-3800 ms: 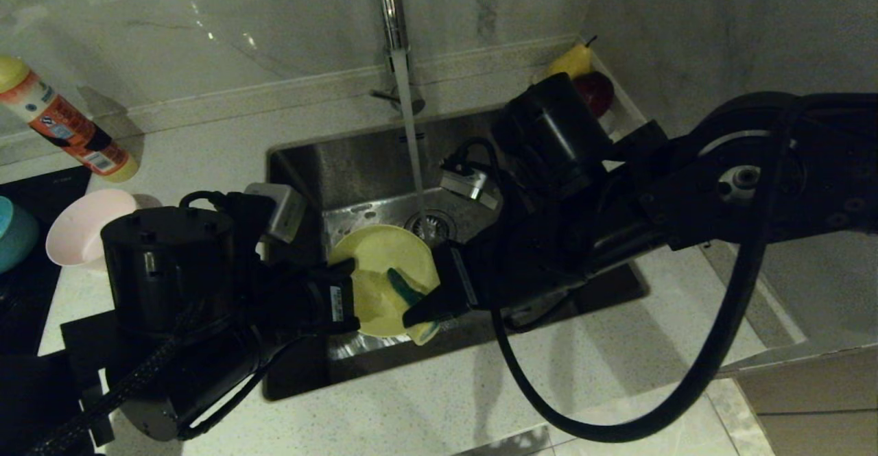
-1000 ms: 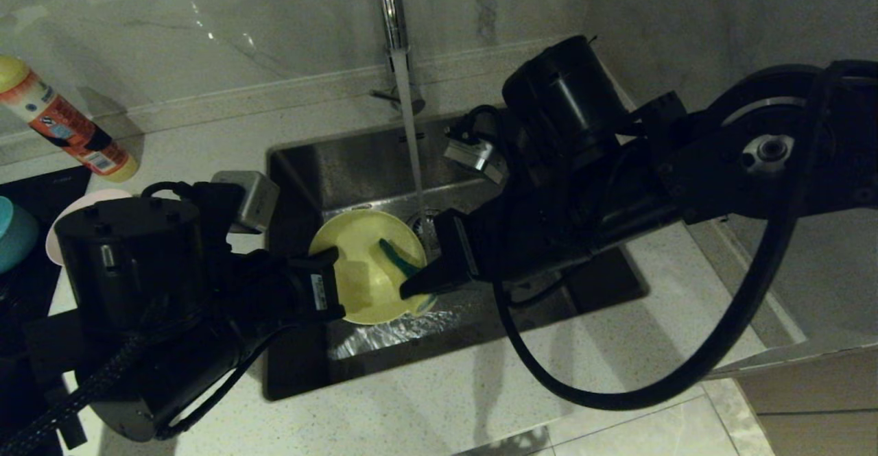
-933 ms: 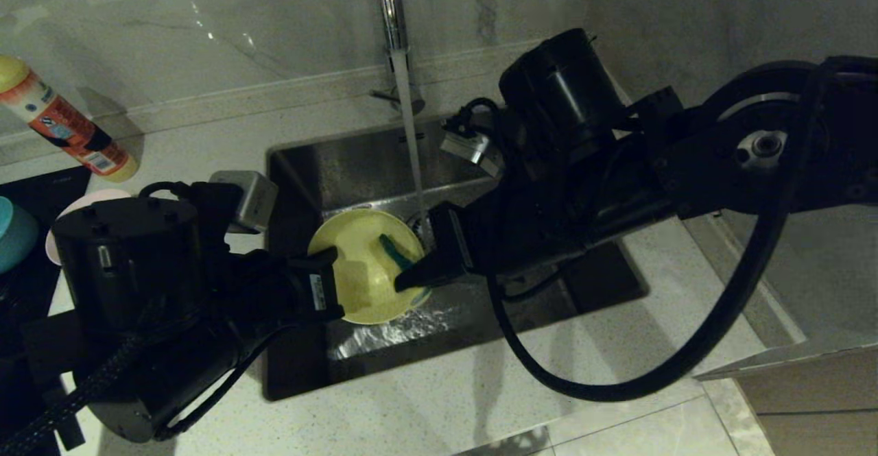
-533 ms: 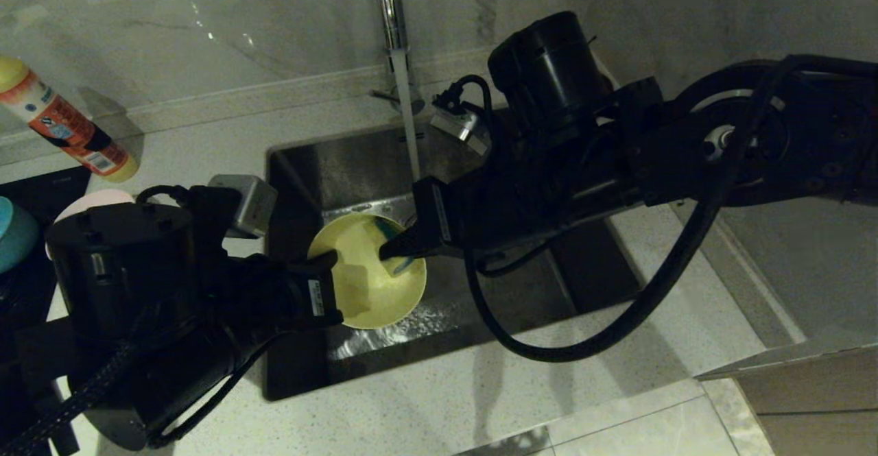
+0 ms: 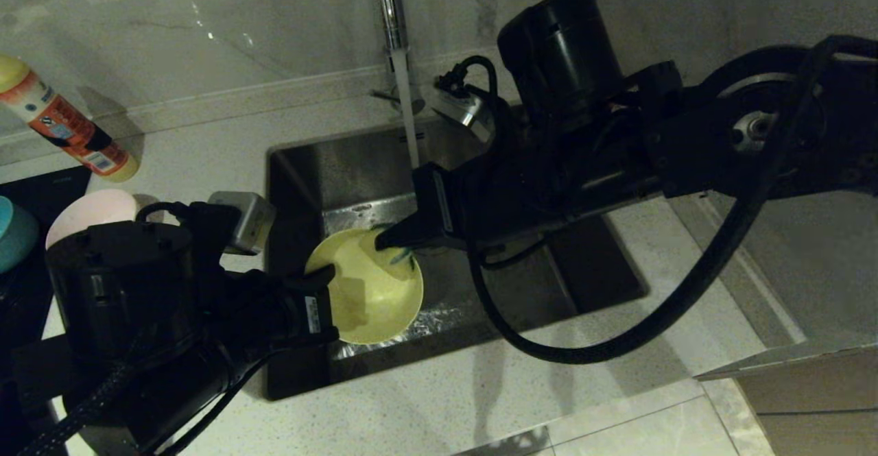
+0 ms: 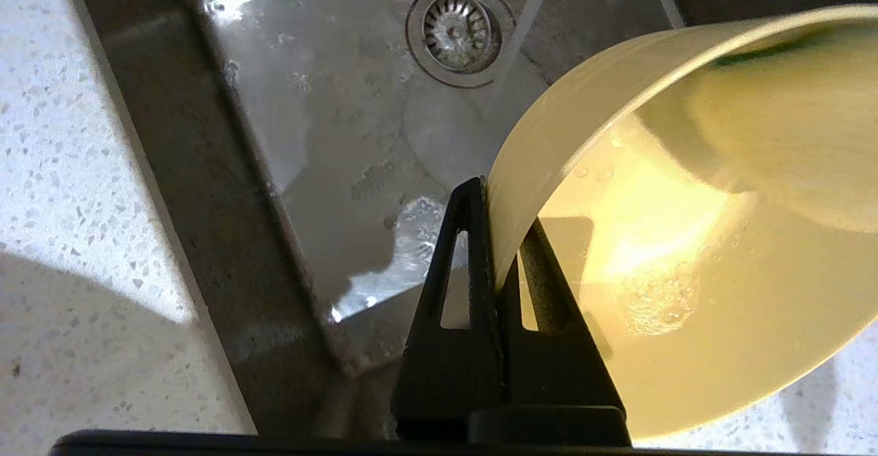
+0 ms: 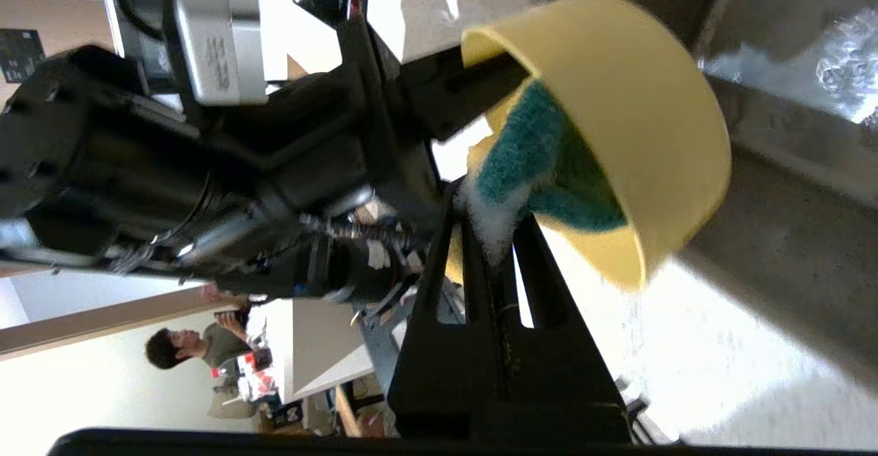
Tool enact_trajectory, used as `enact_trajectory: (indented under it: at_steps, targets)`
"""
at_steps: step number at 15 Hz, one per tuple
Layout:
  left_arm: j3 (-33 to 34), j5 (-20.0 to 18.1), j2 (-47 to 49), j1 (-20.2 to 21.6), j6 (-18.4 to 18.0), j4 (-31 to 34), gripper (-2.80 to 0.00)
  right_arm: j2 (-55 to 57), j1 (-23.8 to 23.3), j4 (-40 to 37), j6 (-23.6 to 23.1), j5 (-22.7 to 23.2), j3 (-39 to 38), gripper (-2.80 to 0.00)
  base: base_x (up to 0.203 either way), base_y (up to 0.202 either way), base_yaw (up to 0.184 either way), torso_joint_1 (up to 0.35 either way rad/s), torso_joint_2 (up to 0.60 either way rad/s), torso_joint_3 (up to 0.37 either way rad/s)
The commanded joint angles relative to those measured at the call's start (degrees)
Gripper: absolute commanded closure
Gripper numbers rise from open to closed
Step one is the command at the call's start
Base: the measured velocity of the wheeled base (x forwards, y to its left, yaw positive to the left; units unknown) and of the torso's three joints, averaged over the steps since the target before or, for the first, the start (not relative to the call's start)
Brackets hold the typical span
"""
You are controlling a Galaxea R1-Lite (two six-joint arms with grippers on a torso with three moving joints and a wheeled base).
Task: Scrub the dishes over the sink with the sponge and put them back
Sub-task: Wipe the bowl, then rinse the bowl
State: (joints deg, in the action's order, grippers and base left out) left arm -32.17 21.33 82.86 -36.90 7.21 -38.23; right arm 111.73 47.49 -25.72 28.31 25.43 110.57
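The sink (image 6: 288, 134) is wet brushed steel. The yellow bowl (image 7: 638, 134) is smooth plastic; the sponge (image 7: 528, 161) rough, fibrous. The desk (image 6: 82, 188) is speckled stone.

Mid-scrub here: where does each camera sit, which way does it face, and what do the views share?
Head: high up, facing down at the sink; both arms show.
Left wrist: behind the left claw, shut on the yellow bowl, facing the drain.
Right wrist: behind the right claw, shut on the sponge, facing the left arm.
Shared: all three show the yellow bowl.
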Motion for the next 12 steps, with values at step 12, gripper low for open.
enact_trajectory:
  at_steps: [12]
  targets:
    - [-3.8, 2.5, 1.6, 7.4, 7.7, 5.8, 0.0, -25.0, 0.0, -10.9, 0.2, 0.2, -11.4, 0.0, 0.0, 0.0, 0.0, 0.0, 0.0, 0.0]
